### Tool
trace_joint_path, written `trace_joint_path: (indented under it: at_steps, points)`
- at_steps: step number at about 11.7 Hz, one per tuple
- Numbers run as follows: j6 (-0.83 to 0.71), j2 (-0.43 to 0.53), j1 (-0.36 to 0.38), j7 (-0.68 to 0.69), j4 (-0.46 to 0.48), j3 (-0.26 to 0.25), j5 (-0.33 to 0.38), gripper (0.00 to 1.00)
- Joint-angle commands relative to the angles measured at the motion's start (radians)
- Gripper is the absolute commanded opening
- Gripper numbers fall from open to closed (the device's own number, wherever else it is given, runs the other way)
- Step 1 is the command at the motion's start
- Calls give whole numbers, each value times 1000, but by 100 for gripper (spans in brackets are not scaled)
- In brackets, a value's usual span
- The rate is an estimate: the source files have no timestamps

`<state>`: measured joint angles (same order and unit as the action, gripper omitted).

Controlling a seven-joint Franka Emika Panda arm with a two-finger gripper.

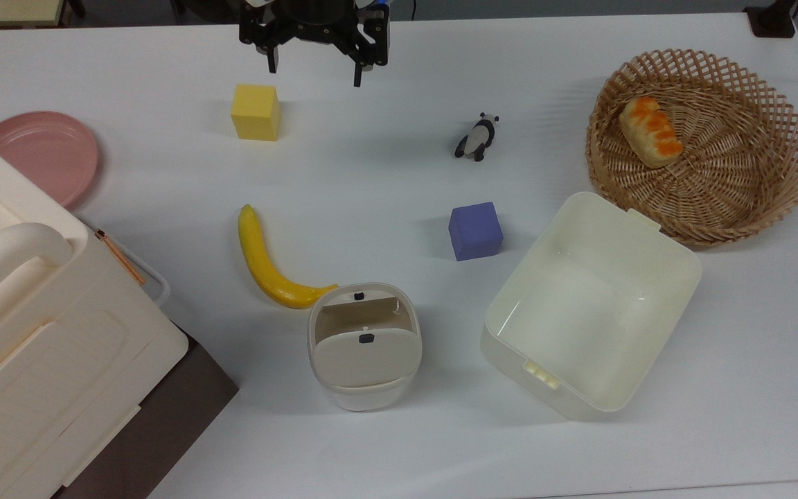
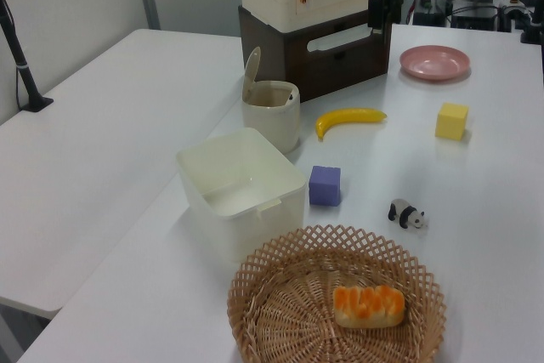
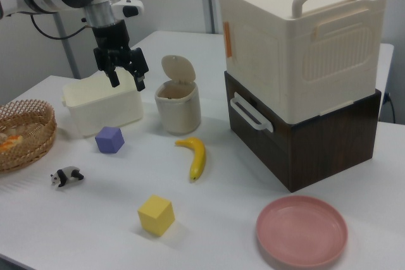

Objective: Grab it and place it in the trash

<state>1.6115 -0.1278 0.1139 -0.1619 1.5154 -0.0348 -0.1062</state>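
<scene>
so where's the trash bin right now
In the top view the bin stands near the table's lower middle, lid flipped open, with the banana tip touching its upper left and the cream tub to its right.

In the top view, bare tabletop (image 1: pixel 371 180) lies open around the trash (image 1: pixel 364 344), probably clear overhead; the banana (image 1: pixel 265 265) touches its 10 o'clock side, and the cream tub (image 1: pixel 589 305) stands at 3 o'clock.
</scene>
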Motion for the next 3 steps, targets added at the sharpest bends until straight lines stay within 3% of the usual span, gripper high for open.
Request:
trace_joint_path:
  at_steps: [1, 3]
  points:
    - [-24, 31, -14, 27, 25, 6, 37, 100]
    - [-24, 31, -13, 28, 26, 7, 39, 100]
